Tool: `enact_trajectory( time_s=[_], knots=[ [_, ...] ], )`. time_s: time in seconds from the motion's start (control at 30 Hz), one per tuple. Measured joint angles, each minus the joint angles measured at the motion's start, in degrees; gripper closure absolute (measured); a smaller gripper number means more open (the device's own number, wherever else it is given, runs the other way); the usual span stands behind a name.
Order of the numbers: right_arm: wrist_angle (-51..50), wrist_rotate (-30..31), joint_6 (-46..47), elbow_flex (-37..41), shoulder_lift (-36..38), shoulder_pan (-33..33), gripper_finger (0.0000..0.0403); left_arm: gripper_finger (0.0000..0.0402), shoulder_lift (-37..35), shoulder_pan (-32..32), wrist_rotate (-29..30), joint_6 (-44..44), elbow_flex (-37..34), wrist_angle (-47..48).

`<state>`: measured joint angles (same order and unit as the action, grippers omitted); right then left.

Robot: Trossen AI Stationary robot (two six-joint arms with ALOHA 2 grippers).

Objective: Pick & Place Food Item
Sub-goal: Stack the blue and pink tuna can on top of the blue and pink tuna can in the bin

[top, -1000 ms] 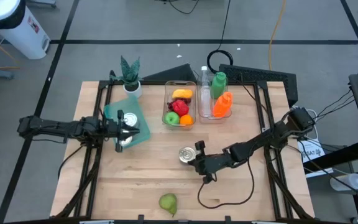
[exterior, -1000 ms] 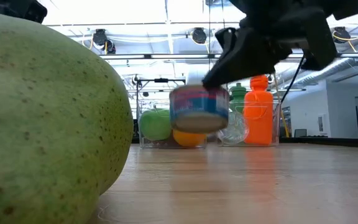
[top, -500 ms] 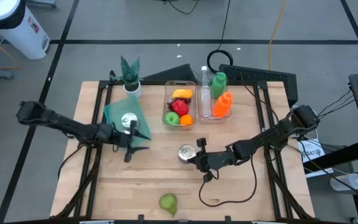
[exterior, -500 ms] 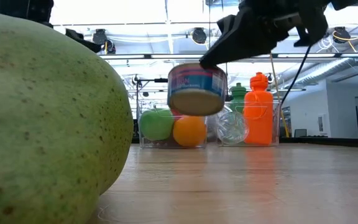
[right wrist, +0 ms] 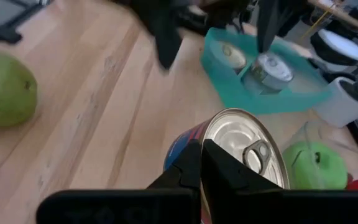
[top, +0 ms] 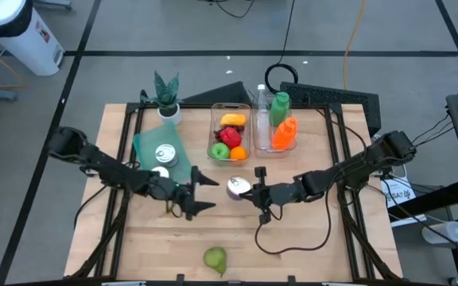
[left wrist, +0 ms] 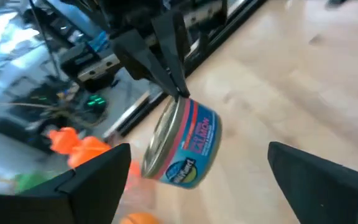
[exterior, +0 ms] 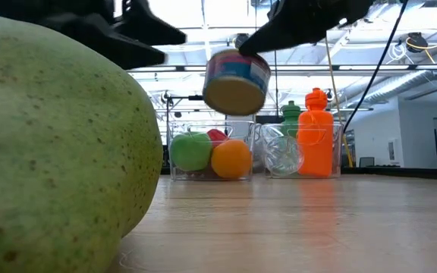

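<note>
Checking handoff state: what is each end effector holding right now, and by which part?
Right end effector holds the blue-and-red salmon tin can by its top rim, lifted off the table. Left end effector is open, holding nothing.

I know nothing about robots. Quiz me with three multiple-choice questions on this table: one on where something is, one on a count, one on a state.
1. Where is the pear?
A. near the table's front edge
B. in the fruit bin
C. on the teal tray

2. How many tins lie on the teal tray?
A. none
B. two
C. four

3. The blue tin is:
A. flat on the table
B. lifted in the right claw
C. in the left claw

Answers: 1 A, it lies alone at the front; 2 B, two silver tops show; 3 B, it hangs above the wood, left claw open.
</note>
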<state>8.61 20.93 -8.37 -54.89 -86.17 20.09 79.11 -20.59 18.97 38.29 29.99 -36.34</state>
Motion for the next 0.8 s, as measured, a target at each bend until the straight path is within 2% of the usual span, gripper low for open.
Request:
enact_trajectory(
  time_s=[0.23, 0.37, 0.7, 0.8],
  knots=[
    [0.3, -0.2, 0.1, 0.0, 1.4, -1.5, 0.0403, 0.0002, 8.2, -1.0, 13.7, 2.6, 8.6, 2.9],
    [1.7, -0.7, -0.1, 0.0, 1.5, -2.3, 0.0403, 0.0004, 10.7, -0.5, 14.2, 4.2, 10.9, 4.0],
    [5.3, -7.6, 0.0, 0.0, 1.4, -3.5, 0.0403, 0.0003, 12.8, 1.8, 14.4, 6.6, 11.1, 1.7],
    [5.3, -7.8, 0.1, 0.0, 1.4, -3.6, 0.0403, 0.0006, 12.8, 2.3, 14.5, 6.3, 11.1, 0.7]
  ],
)
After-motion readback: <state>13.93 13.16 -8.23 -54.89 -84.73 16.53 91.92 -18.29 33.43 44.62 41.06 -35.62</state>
